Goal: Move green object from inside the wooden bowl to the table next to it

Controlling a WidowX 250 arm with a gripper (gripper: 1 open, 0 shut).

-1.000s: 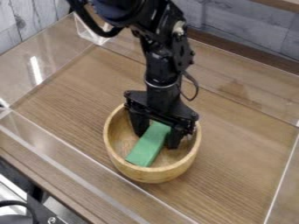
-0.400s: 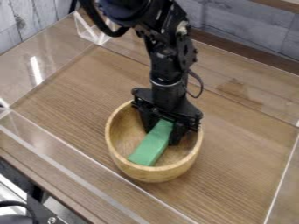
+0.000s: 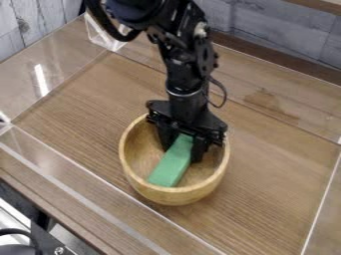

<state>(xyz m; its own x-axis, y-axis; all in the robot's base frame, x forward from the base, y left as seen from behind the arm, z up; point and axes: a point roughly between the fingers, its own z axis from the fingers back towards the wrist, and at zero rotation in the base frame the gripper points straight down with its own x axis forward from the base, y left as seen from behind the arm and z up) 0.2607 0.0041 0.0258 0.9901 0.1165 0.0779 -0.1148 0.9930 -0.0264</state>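
The green object [image 3: 172, 166] lies tilted inside the wooden bowl [image 3: 128, 162], its far end raised toward the bowl's back wall. The bowl stands on the brown table [image 3: 87, 100]. My gripper [image 3: 184, 149] points straight down into the bowl from the black arm. Its two dark fingers straddle the far end of the green object and are shut on it. The block's near end still rests on the bowl's floor.
Clear acrylic walls [image 3: 54, 75] border the table on the left, front and right. Bare tabletop [image 3: 273, 120] lies to the right of the bowl and behind it. The arm's upper links [image 3: 147, 15] reach in from the top.
The fingers have closed in on the far end of the green object. The arm has barely shifted, and the block and bowl lie where they were.
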